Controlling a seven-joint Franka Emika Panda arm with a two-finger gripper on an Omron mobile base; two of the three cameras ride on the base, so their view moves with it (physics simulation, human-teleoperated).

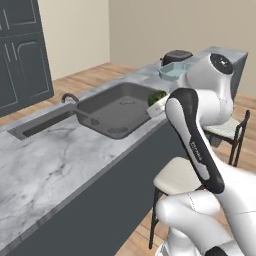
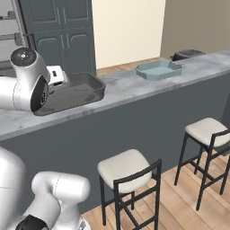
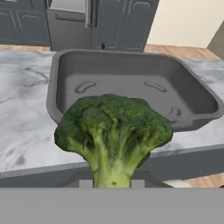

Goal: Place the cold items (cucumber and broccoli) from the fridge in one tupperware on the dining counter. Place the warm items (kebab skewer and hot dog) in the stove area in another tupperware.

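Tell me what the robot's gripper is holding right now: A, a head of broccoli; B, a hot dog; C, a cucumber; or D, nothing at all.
A: in the hand view the gripper is shut on the stem of a green broccoli, held up in front of the grey tupperware, and the left base view shows the same green head at the hand.

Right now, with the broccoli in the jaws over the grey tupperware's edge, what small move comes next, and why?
Probably lower the broccoli into the grey tupperware. The jaws are shut on its stem, and it hangs at the near edge of the container.
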